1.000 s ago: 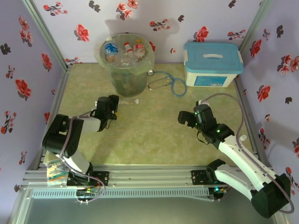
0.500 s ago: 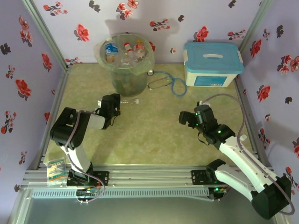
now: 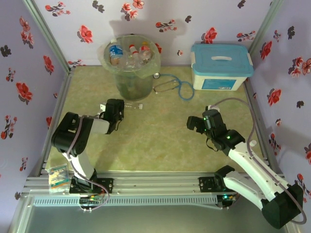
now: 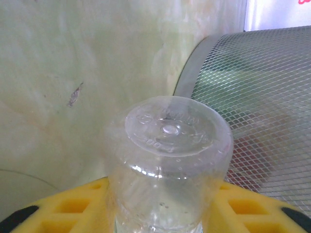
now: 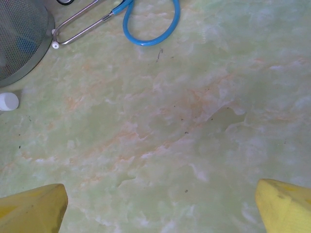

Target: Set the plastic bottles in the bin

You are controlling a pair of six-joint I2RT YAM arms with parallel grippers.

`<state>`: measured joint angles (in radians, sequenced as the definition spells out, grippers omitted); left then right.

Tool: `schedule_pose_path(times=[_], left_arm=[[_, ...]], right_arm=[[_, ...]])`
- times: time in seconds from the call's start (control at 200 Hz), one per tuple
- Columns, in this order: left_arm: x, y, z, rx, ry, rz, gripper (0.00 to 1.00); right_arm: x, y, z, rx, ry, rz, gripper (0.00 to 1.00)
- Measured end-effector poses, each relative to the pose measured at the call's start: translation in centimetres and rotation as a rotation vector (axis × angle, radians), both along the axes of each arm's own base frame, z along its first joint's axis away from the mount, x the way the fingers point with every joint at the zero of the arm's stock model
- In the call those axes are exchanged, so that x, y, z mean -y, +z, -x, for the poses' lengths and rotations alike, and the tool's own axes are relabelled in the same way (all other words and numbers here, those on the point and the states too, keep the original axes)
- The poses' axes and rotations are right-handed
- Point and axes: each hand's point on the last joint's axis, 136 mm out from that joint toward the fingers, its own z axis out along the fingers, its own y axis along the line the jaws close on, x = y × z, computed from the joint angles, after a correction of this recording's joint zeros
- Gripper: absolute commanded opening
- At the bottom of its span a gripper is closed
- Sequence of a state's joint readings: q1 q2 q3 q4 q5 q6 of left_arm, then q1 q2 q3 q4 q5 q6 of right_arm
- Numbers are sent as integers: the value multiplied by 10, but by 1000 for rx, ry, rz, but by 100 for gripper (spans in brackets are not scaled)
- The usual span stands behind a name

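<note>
Enclosure: lilac walls printed with red and black flowers, and a green marbled worktop (image 3: 160, 141) with a railed near edge.

Item 1, left arm. The left fingers (image 4: 68, 211) are yellow-padded and lie low over the worktop. They are closed on the bottle (image 3: 131, 105), with a pad against each flank in the wrist view.

Item 2, bottle. It is clear, apparently empty, and lying on its side. Its long axis runs left to right, with the moulded base at the left fingers and the white cap (image 5: 8, 101) pointing right. This is the one loose bottle on the worktop. The left arm is on it; the right arm is well apart.

Item 3, bin (image 3: 131, 87). It is tall, round and bag-lined, and stands just behind the bottle, with its wall close beside it in the left wrist view. Several bottles (image 3: 132, 48) are already inside, piled near the rim. In my judgement the coming move is a lift up and back over that rim. The bin's height is the only obstacle and the pile leaves little room.

Item 4, stethoscope (image 3: 181, 88). It has blue tubing and lies to the right of the bin, clear of the likely path.

Item 5, box (image 3: 221, 80). It is white with a light-blue lid and sits at the far right.

Item 6, right arm. The right fingers (image 5: 34, 208) are spread wide over bare worktop with nothing between them.
</note>
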<state>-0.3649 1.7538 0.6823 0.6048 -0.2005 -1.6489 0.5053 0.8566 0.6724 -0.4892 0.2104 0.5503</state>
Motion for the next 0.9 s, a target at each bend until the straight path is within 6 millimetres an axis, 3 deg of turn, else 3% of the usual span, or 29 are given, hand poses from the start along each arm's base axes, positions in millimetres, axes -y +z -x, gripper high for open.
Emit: schedule_pose_path(times=[0.185,0.345,0.49,0.615,0.77,0.9], left_arm=[[-4,24,3,35,-17,-56,46],[-8,71,9,123,-39,-102,47],[-20,139,25,241,-47,-171,48],[-26,216,37,354,-70,-265,50],[-21,315,38,493,-137,-392,52],[-15,372,34,575,-183,-504,52]], right_arm=[[0,-1,0,-3,0,2,99],[0,-1,0,-2,-2,4,99],[1,-6,-2,-19,-8,18,99],[1,-14,-3,-44,-9,34,99],[0,-24,-5,-76,-6,54,99],[-1,-28,-5,-91,-2,62,99]])
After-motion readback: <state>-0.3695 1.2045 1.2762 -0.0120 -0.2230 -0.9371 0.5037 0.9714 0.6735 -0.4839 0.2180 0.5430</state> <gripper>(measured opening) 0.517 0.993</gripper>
